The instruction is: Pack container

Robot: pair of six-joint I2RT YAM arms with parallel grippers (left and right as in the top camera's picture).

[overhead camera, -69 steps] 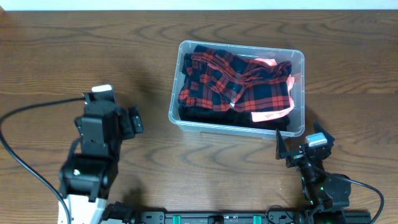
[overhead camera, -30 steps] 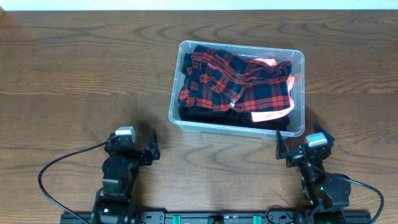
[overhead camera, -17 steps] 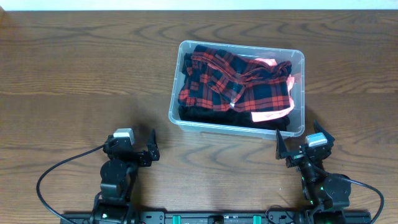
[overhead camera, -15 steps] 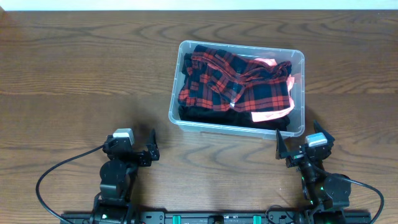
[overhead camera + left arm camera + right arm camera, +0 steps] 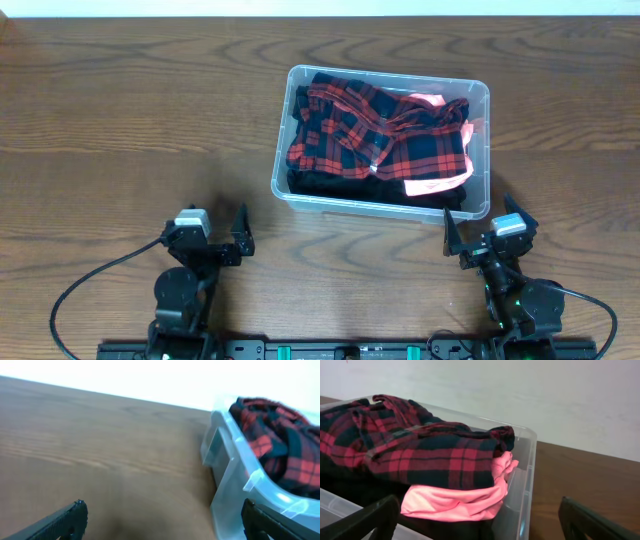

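Both jaws wide, nothing between them. The left gripper [image 5: 208,232] and right gripper [image 5: 483,235] sit at the near table edge, well apart from each other. A black cable [image 5: 90,282] loops from the left arm over the table [image 5: 120,120], dark brown wood with wavy grain. The right gripper is just beside the near right corner of the container [image 5: 330,203]; the left gripper is off to its left. The container stands upright, right of table centre: clear plastic, rectangular, rounded corners, open top. Inside, a crumpled red-and-black plaid garment [image 5: 400,140] lies on top and rises above the rim. Pink fabric [image 5: 435,185] is under it at the near right end, with black cloth [image 5: 320,182] beneath along the near wall. Pale wall [image 5: 520,390] beyond.
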